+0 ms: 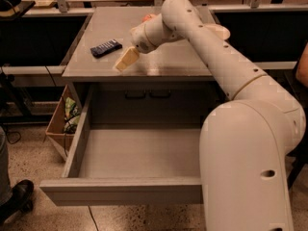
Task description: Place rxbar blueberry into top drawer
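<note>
- The robot's bulky cream arm fills the near right corner. It rises there and reaches away to the left over the cabinet.
- The top drawer is pulled fully out toward the viewer. Its plain grey front panel is nearest, and its shallow grey box is open to view behind it.
- A person's dark shoe rests on the speckled floor at the near left edge.
- An open cardboard box stands on the floor against the cabinet's left side, with something green inside it.
- The gripper, a pale yellow wedge at the arm's tip, sits low over the front left part of the grey cabinet top, pointing down and to the left. Nothing is in it, and it cannot be told whether it is released or clenched.
- The rxbar blueberry, a small flat dark blue bar, lies on the cabinet top near its left edge. It is just beyond and left of the gripper, apart from it and outside the drawer.
- A red apple shows only as a sliver behind the arm's wrist.
- A pale bowl peeks from behind the arm at the far right of the cabinet top.
</note>
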`<state>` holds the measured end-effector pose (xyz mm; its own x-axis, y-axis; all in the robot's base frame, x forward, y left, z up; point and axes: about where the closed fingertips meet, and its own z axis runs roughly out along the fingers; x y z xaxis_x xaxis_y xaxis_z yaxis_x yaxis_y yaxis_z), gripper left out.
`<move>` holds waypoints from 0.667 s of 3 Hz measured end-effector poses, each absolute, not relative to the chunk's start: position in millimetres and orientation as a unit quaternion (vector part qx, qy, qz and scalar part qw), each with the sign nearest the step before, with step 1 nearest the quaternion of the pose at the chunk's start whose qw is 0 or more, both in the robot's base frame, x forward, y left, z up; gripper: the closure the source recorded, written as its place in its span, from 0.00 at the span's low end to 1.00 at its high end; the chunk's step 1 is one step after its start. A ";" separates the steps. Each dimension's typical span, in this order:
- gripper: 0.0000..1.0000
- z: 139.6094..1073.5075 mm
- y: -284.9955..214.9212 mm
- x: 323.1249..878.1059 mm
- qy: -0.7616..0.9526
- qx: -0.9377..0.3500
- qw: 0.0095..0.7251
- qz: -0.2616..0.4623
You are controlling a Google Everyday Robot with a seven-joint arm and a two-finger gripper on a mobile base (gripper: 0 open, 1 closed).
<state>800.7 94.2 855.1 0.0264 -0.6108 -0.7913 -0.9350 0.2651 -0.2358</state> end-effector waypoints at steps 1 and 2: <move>0.00 860.9 129.8 820.2 0.669 -0.551 0.443 0.232; 0.00 867.6 146.8 835.6 0.677 -0.521 0.452 0.258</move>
<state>835.6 146.8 867.6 -0.0490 -0.4717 -0.8804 -0.9385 0.3234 -0.1210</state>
